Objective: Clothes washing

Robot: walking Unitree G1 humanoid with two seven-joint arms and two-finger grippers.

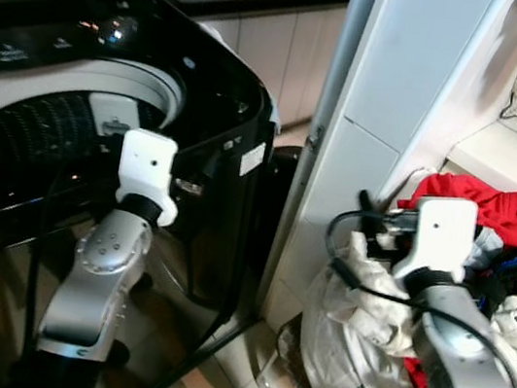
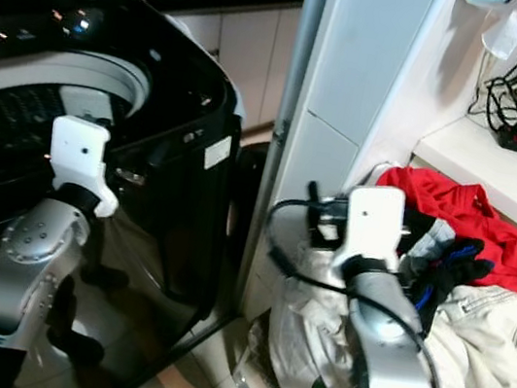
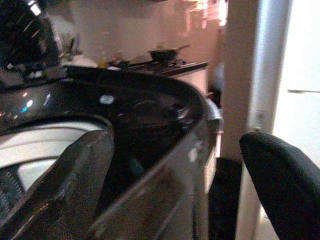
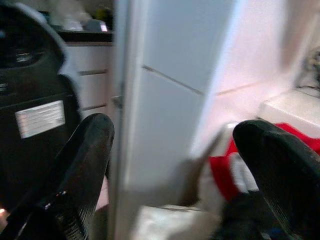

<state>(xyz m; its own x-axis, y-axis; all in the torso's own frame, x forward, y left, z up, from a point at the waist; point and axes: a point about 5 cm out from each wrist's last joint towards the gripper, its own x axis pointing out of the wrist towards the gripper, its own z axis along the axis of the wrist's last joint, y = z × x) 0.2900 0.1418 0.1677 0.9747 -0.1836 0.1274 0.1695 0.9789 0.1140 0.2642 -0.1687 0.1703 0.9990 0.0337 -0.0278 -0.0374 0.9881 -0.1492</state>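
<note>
Laundry [image 2: 480, 288], a heap of red, cream and dark garments, is being kept on the floor at the robot's right, beside a white tiled wall. The right pincer [image 4: 170, 165] is being held released just above the heap's near edge; this arm is judged nearer. The left pincer [image 3: 175, 165], also released, is being held in the air near the front of the black washing machine [image 1: 218, 138], whose open drum [image 1: 45, 111] is lying to the left, well apart from the heap.

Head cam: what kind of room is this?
Likely a home laundry corner off a kitchen: an open top-loading washing machine, a pile of clothes beside it, and a counter with a pan behind.
</note>
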